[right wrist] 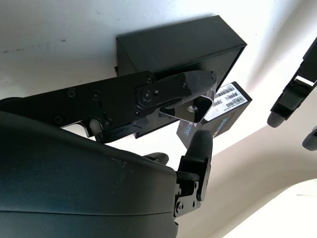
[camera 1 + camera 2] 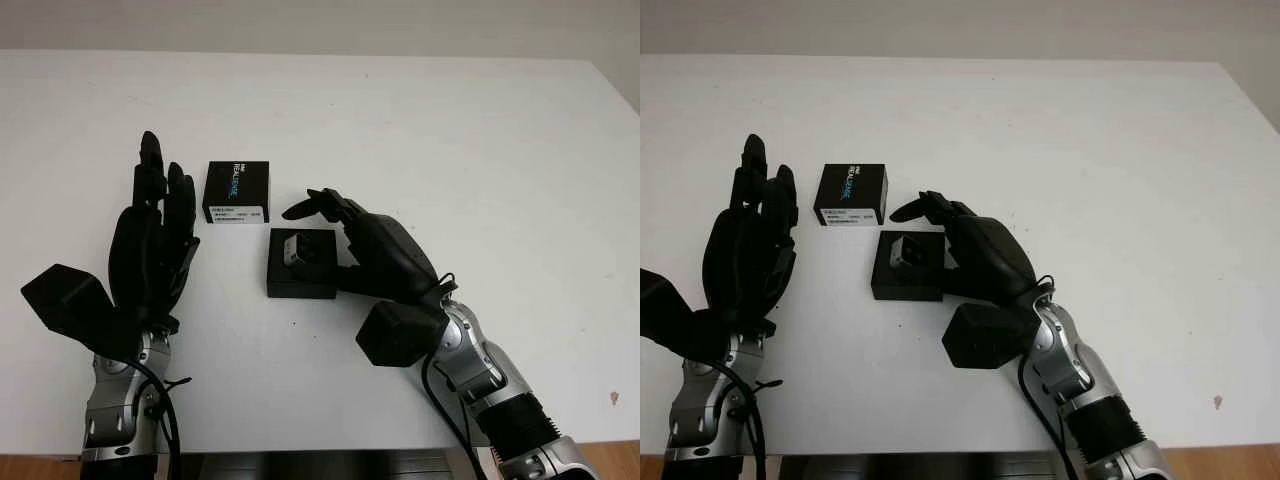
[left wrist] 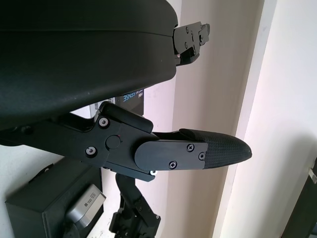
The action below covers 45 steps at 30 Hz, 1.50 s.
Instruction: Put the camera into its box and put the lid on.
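The camera [image 2: 298,249] sits in the box [image 2: 301,264], with the right hand [image 2: 372,252] curled beside it, seemingly gripping nothing. The left hand [image 2: 150,245] is open; the lid [image 2: 236,191], just right of its fingers, still needs fetching

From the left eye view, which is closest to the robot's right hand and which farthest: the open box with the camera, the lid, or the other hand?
1. The open box with the camera inside: right at the right hand, whose fingers reach over it.
2. The lid: just beyond the box, farther back on the table.
3. The left hand: farthest, open, out at the left side.
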Available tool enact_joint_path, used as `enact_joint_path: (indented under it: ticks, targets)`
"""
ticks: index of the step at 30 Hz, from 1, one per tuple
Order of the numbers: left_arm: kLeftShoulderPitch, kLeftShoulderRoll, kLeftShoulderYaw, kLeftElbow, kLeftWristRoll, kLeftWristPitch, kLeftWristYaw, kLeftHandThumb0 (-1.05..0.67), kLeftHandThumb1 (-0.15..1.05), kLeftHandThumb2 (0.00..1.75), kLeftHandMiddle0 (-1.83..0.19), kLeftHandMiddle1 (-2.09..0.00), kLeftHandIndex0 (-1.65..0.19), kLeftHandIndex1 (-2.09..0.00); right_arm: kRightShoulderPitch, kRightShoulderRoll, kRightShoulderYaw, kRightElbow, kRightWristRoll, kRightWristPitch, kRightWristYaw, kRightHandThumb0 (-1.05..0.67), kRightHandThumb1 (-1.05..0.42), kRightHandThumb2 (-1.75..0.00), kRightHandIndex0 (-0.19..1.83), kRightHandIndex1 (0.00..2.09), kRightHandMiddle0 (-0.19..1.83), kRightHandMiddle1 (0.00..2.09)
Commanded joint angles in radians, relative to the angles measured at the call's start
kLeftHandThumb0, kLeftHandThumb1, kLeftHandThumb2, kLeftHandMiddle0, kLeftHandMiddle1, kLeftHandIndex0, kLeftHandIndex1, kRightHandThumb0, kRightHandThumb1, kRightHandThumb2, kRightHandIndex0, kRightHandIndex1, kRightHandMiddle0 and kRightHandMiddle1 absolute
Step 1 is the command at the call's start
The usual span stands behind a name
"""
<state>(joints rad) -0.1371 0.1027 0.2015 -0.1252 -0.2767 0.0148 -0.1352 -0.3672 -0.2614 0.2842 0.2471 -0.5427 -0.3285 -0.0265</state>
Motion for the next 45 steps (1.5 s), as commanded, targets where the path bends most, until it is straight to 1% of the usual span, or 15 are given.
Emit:
enact_joint_path:
  ticks: [1,8,13,16,19,22,23,25,27,29,31,34,40,43,45]
  targets:
    - [0.004,0.003,-0.001,-0.021,-0.003,0.0,-0.002,-0.75,1.05,0.41,0.19,0.0,0.19,0.0,0.006,-0.02,-0.006,-0.013,-0.009,0.013,0.005,-0.46,-0.97,-0.05,0.19,0.25,0.06,1.08]
    - [0.006,0.003,0.002,-0.023,-0.009,0.003,-0.003,-0.75,1.05,0.4,0.19,0.0,0.19,0.0,0.02,-0.057,0.01,-0.079,-0.049,0.073,0.085,-0.51,-0.97,-0.06,0.17,0.24,0.05,1.07]
    - [0.008,0.006,0.002,-0.025,-0.01,0.001,-0.005,-0.75,1.05,0.4,0.19,0.0,0.19,0.0,0.033,-0.083,0.016,-0.151,-0.08,0.136,0.151,-0.52,-0.97,-0.05,0.21,0.29,0.07,1.3]
    - [0.01,0.005,0.002,-0.029,-0.009,0.002,-0.003,-0.75,1.05,0.39,0.19,0.0,0.19,0.0,0.04,-0.091,0.024,-0.177,-0.126,0.155,0.137,-0.51,-0.96,-0.05,0.26,0.33,0.12,1.36]
    - [0.012,0.006,0.001,-0.032,-0.006,0.001,-0.002,-0.75,1.05,0.4,0.19,0.0,0.19,0.0,0.039,-0.1,0.042,-0.184,-0.205,0.172,0.099,-0.51,-0.97,-0.05,0.28,0.38,0.14,1.36]
    - [0.014,0.008,0.001,-0.033,-0.007,0.003,-0.004,-0.75,1.05,0.4,0.19,0.0,0.19,0.0,0.043,-0.097,0.052,-0.173,-0.254,0.171,0.044,-0.47,-0.95,-0.05,0.26,0.55,0.21,1.33]
    - [0.015,0.008,0.001,-0.034,-0.007,0.003,-0.003,-0.75,1.05,0.4,0.19,0.0,0.19,0.0,0.044,-0.097,0.055,-0.168,-0.266,0.173,0.029,-0.44,-0.96,-0.05,0.22,0.67,0.24,1.36]
    - [0.016,0.007,0.002,-0.033,-0.008,0.001,-0.004,-0.75,1.05,0.4,0.19,0.0,0.19,0.0,0.046,-0.095,0.063,-0.16,-0.287,0.176,-0.001,-0.4,-0.97,-0.05,0.19,0.81,0.29,1.43]
    - [0.017,0.009,0.001,-0.032,-0.009,-0.001,-0.008,-0.75,1.05,0.41,0.19,0.0,0.19,0.0,0.046,-0.096,0.07,-0.155,-0.303,0.176,-0.023,-0.35,-0.99,-0.05,0.13,1.02,0.3,1.52]
    - [0.017,0.009,0.003,-0.03,-0.013,-0.001,-0.011,-0.75,1.05,0.41,0.19,0.0,0.19,0.0,0.045,-0.098,0.076,-0.149,-0.316,0.173,-0.045,-0.33,-0.99,-0.05,0.09,1.16,0.29,1.54]
    - [0.017,0.009,0.003,-0.029,-0.013,-0.001,-0.012,-0.75,1.05,0.41,0.19,0.0,0.19,0.0,0.042,-0.099,0.08,-0.137,-0.322,0.163,-0.072,-0.33,-0.99,-0.05,0.07,1.26,0.29,1.52]
    - [0.018,0.008,0.003,-0.03,-0.012,-0.001,-0.013,-0.74,1.05,0.41,0.19,0.0,0.19,0.0,0.038,-0.101,0.088,-0.123,-0.323,0.155,-0.097,-0.33,-1.0,-0.06,0.04,1.36,0.28,1.54]
    - [0.018,0.008,0.002,-0.028,-0.011,-0.005,-0.015,-0.75,1.05,0.43,0.19,0.0,0.19,0.0,0.036,-0.101,0.091,-0.099,-0.302,0.14,-0.113,-0.34,-1.0,-0.05,0.01,1.41,0.28,1.58]
    - [0.017,0.004,0.003,-0.029,-0.019,0.001,-0.014,-0.75,1.05,0.42,0.19,0.0,0.19,0.0,0.038,-0.083,0.073,-0.071,-0.226,0.1,-0.115,-0.32,-1.0,-0.05,0.0,1.43,0.27,1.59]
    - [0.018,0.005,0.001,-0.03,-0.016,0.001,-0.012,-0.75,1.05,0.41,0.19,0.0,0.19,0.0,0.04,-0.069,0.059,-0.054,-0.164,0.081,-0.106,-0.31,-1.01,-0.05,0.0,1.4,0.26,1.62]
